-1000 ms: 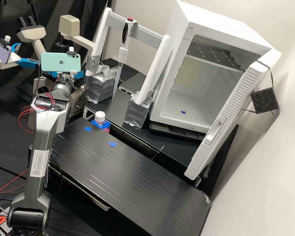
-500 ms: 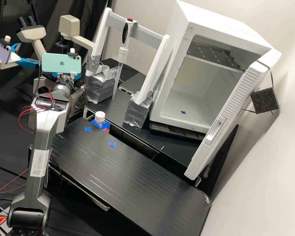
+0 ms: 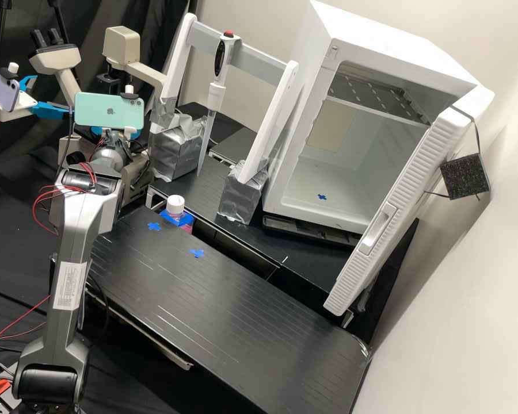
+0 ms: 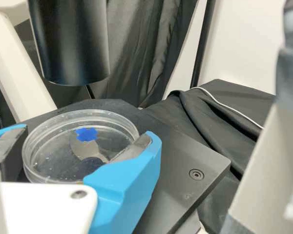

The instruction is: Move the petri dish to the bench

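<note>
Behind the mint phone in the high view, blue parts of my gripper (image 3: 135, 134) show beside the microscope. In the wrist view the gripper (image 4: 85, 135) is shut on the petri dish (image 4: 53, 158), one blue finger at either side of its rim. The dish is clear, round and roughly level, over the dark microscope stage (image 4: 173, 163); whether it touches the stage I cannot tell. A blue cross shows within its outline. The black bench (image 3: 242, 310) has two blue tape crosses near its left end.
A black microscope cylinder (image 4: 71, 44) hangs close above the dish. To the right of the arm stand a pipette rack (image 3: 242, 46) and an open white incubator (image 3: 322, 190). A white-capped bottle (image 3: 175, 206) sits at the bench's back edge. The second arm is at far left.
The phone and wrist of my arm have shifted slightly to the right in the high view. The bench, the rack and the incubator have stayed put.
</note>
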